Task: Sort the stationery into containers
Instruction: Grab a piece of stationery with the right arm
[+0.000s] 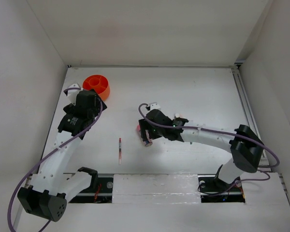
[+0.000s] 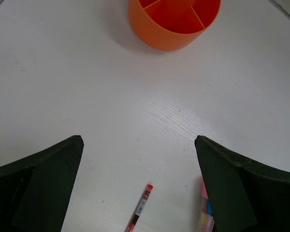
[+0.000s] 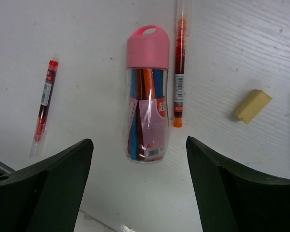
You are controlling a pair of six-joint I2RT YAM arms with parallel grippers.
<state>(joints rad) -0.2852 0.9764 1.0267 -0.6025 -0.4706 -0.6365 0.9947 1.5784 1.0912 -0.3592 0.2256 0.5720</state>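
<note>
Hovered with the right end effector spread wide over the clear pink-capped plastic tube of coloured pens, probably light, stiff and slippery, so best pinched mid-body.

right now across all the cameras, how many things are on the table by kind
red pens: 2
pink-capped bottle: 1
tan eraser: 1
orange cup: 1
white block-like object: 1
total: 6

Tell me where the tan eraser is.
In the right wrist view, the tan eraser lies on the table, right of the red pen beside the pink-capped bottle.
</note>
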